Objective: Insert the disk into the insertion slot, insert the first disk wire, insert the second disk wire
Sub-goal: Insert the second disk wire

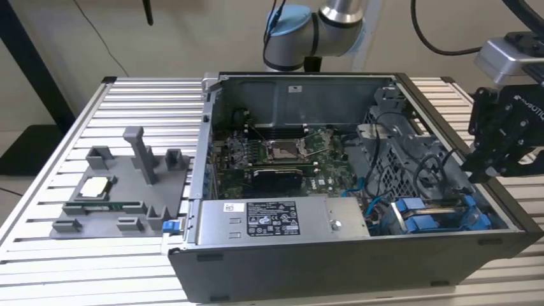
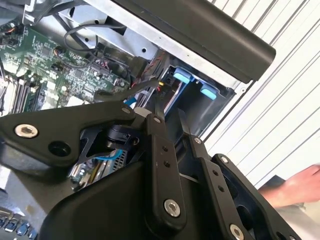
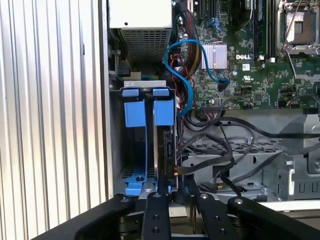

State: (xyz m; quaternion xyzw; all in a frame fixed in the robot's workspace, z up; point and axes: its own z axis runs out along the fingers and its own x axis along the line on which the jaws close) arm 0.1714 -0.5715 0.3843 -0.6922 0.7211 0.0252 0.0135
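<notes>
Hanging over open computer case, end effector (image 1: 478, 169)

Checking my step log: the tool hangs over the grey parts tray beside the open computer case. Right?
No. In the exterior view the tool hangs at the open computer case, at its end on the exterior view's right, by the blue-railed insertion slot. The grey parts tray lies beside the case on the exterior view's left, away from the tool.

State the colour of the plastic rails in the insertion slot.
Bright blue; the insertion slot's rails show best in the first wrist view.
</notes>
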